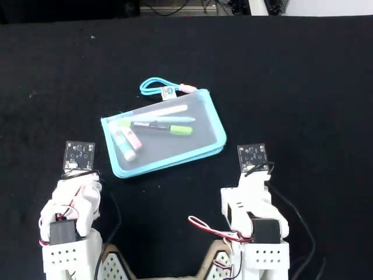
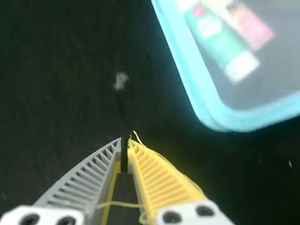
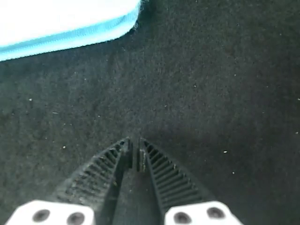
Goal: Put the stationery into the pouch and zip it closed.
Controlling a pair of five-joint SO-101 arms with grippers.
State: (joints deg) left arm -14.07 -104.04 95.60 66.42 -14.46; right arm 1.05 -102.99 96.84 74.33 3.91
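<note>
A light-blue pouch (image 1: 164, 135) with a clear front lies flat in the middle of the black table, a blue wrist loop (image 1: 152, 87) and pink zip pull at its far edge. Through the clear front I see several pens and two glue sticks (image 1: 126, 143) inside. In the left wrist view the pouch's corner (image 2: 211, 110) and the glue sticks (image 2: 220, 42) lie just ahead of my left gripper (image 2: 125, 140), which is shut and empty. My right gripper (image 3: 133, 143) is shut and empty too, with the pouch's edge (image 3: 65, 33) a short way in front.
Both arms sit folded at the near edge of the table, one base (image 1: 67, 233) at the left and one base (image 1: 256, 233) at the right. Black cloth surrounds the pouch. A speck of lint (image 2: 120, 80) lies ahead of the left gripper.
</note>
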